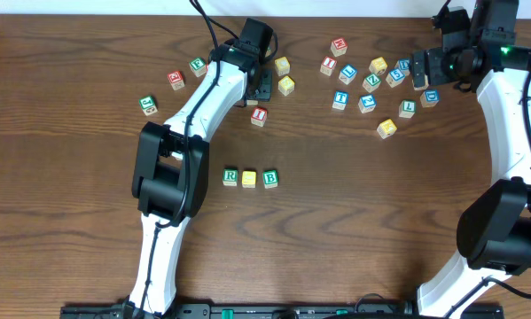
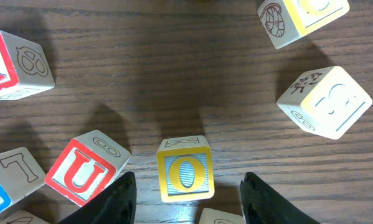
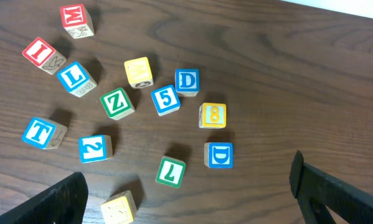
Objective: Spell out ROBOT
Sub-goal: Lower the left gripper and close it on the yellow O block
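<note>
Three small square-edged wooden cubes sit side by side in a short row at mid-worktop: a green-lettered R cube [image 1: 230, 176], a plain yellow-faced cube [image 1: 249, 178] and a green-lettered B cube [image 1: 269, 178], close together with their faces up. Further back, a yellow-framed wooden cube with a yellow O [image 2: 185, 176] on a fine-lined panel lies between the dark, flat fingers of the left end effector [image 2: 186, 186], which is part open. A gap shows on each side of the cube, and nothing is gripped. Just beside it is a red-lettered U cube [image 2: 83, 171], turned at an angle. The blue-lettered T cube [image 3: 42, 132] lies among scattered painted cubes under the right end effector [image 3: 187, 180], which is spread wide and empty. The dark brown worktop [image 1: 380, 204] has a streaked wood grain.
</note>
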Robot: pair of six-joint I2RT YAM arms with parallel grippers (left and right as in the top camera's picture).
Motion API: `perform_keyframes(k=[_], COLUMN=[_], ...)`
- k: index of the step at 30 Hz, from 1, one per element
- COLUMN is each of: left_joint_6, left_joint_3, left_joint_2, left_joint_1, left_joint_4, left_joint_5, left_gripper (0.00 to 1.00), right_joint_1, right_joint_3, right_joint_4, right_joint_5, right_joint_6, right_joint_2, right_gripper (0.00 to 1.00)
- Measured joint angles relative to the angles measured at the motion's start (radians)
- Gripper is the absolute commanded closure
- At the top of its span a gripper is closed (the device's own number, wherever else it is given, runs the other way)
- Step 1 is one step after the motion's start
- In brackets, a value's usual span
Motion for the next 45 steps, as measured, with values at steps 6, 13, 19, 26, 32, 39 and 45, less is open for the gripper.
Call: perform_keyframes(k=[6,13,19,26,32,39,45], left_joint_6=[0.0,0.0,0.0,0.0,0.0,0.0,-0.001], left_joint_3=[0.0,0.0,0.0,0.0,0.0,0.0,0.0], left_joint_2=[0.002,0.004,0.025,0.048,0.048,0.048,0.048], left_joint_1=[0.0,0.0,0.0,0.0,0.0,0.0,0.0], left_joint_4=[0.0,0.0,0.003,0.007,0.019,0.046,0.029], left_joint_5=[0.0,0.0,0.0,0.0,0.0,0.0,0.0], left_gripper=[0.47,0.47,0.47,0.47,0.47,0.47,0.51], right_joint_1=[0.0,0.0,0.0,0.0,0.0,0.0,0.0], right_joint_3=[0.0,0.0,0.0,0.0,0.0,0.0,0.0], right_joint_4=[0.0,0.0,0.0,0.0,0.0,0.0,0.0], right_joint_5=[0.0,0.0,0.0,0.0,0.0,0.0,0.0], right_joint_6=[0.0,0.0,0.0,0.0,0.0,0.0,0.0], right_joint_2=[0.0,0.0,0.0,0.0,0.0,0.0,0.0], right_gripper=[0.01,0.01,0.01,0.01,0.01,0.01,0.01])
